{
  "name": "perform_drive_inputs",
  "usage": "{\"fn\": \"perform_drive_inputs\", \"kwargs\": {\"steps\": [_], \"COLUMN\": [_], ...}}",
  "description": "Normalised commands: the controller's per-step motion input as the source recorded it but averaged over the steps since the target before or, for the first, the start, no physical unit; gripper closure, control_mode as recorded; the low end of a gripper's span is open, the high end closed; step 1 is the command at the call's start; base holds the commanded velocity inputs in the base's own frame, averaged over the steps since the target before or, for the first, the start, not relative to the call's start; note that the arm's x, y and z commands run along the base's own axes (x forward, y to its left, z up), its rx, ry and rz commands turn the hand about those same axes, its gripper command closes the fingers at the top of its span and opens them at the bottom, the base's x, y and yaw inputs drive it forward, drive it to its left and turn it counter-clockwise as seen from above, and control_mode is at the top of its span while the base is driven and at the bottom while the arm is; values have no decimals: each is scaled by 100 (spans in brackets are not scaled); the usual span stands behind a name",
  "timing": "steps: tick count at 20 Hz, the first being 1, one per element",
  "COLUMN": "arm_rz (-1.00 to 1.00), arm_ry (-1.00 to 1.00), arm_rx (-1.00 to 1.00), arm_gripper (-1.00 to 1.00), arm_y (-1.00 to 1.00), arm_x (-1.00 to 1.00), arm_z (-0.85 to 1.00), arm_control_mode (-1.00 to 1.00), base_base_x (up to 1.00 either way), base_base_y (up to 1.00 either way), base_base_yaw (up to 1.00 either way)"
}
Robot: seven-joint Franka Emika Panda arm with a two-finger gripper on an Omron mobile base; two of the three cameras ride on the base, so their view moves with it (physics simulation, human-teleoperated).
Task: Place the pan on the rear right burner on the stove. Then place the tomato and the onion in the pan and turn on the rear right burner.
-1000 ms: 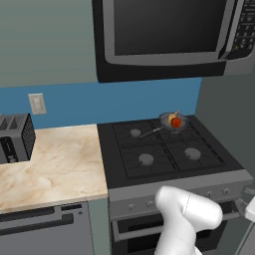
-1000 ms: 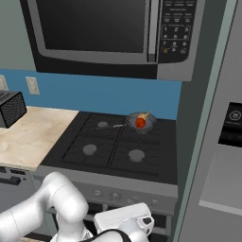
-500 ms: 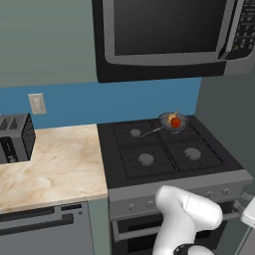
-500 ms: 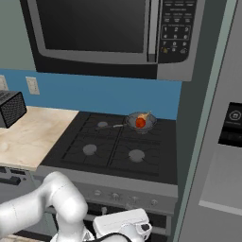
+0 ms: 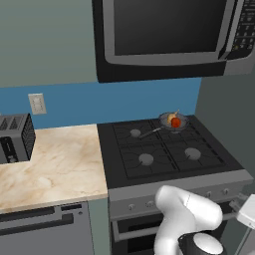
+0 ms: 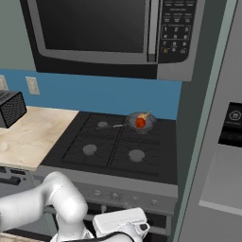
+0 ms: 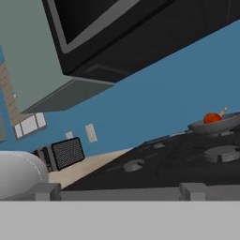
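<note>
the pan (image 5: 173, 121) sits on the rear right burner (image 6: 142, 124) of the stove (image 5: 149, 172), far ahead of and above my fingers, with the tomato (image 5: 176, 122) and the onion (image 5: 172, 117) touching each other inside it. over the last second the pan and its load have not moved; more of my arm has come into view in front of the oven door, my hand shifting only slightly near the front panel. my fingers stand wide apart and hold nothing. judged from this, placing is done and only the knob for that burner is left. the two base views show the whole cooktop from above. the hand view looks up from below stove level, showing the pan in profile and, past the tabletop (image 5: 50, 169), the toaster (image 7: 65, 153).
</note>
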Motion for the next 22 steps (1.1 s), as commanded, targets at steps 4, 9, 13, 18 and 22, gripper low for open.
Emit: {"fn": "perform_drive_inputs", "kwargs": {"steps": [4,9,13,18,22], "arm_rz": [0,-2,-3,-5,-9], "arm_ry": [-2,0,0,0,0], "arm_rx": [1,0,0,0,0], "arm_gripper": [-100,-100,-100,-100,-100], "arm_y": [5,8,2,3,2], "arm_x": [11,0,0,8,19], "arm_z": [-12,-18,-15,-10,-3], "arm_control_mode": [-100,-100,-100,-100,-100], "base_base_x": [0,0,0,0,0], "base_base_y": [0,0,0,0,0], "base_base_yaw": [0,0,0,0,0]}}
